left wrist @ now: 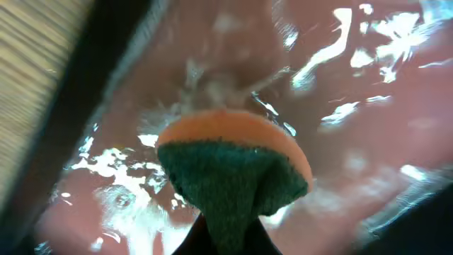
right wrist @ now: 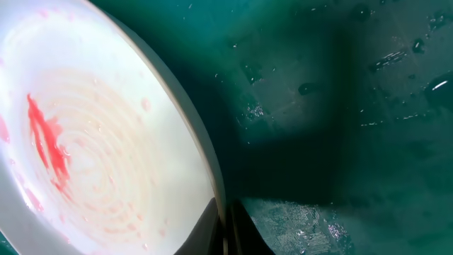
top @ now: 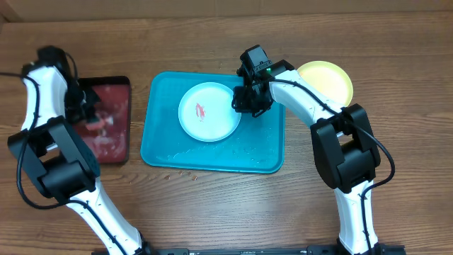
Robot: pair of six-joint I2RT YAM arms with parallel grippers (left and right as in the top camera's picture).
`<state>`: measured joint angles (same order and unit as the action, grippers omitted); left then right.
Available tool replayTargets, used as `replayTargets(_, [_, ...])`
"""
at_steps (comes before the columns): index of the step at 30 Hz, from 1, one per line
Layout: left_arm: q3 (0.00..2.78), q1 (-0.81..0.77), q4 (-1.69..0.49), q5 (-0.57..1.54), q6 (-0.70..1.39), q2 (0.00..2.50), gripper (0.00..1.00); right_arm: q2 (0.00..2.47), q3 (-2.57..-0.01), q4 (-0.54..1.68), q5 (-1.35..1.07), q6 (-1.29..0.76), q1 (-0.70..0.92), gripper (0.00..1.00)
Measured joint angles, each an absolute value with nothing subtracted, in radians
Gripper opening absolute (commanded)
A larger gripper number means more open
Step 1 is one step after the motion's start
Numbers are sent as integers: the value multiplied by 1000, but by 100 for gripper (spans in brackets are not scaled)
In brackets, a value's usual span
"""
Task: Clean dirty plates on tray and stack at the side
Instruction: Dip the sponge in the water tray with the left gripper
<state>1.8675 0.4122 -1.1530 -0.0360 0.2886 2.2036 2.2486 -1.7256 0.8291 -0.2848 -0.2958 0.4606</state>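
Observation:
A white plate (top: pixel 207 111) with a red smear lies in the turquoise tray (top: pixel 164 142). My right gripper (top: pixel 244 103) is shut on its right rim; the right wrist view shows the plate (right wrist: pixel 99 156) with one finger on each side of the rim (right wrist: pixel 225 227) over the wet tray floor (right wrist: pixel 340 106). A yellow-green plate (top: pixel 329 79) lies on the table right of the tray. My left gripper (top: pixel 88 106) is over the dark-red tray (top: pixel 106 145), shut on an orange and green sponge (left wrist: pixel 233 170) held over the wet red floor (left wrist: pixel 368 142). The mint plate is out of view.
The dark-red, black-rimmed tray holds water and sits left of the turquoise tray. Small crumbs lie on the wooden table (top: pixel 191 173) in front of the turquoise tray. The right arm (top: pixel 304 103) reaches across the tray's right edge.

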Motion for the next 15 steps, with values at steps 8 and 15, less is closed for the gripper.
replayTargets(8, [2053,412,-1224,19,289,2203,4,2249,-1726,828,-285,-295,461,4])
replayTargets(15, [1858,412,-1078,5,289,2202,4,2249,-1726,824,-285,-295,461,4])
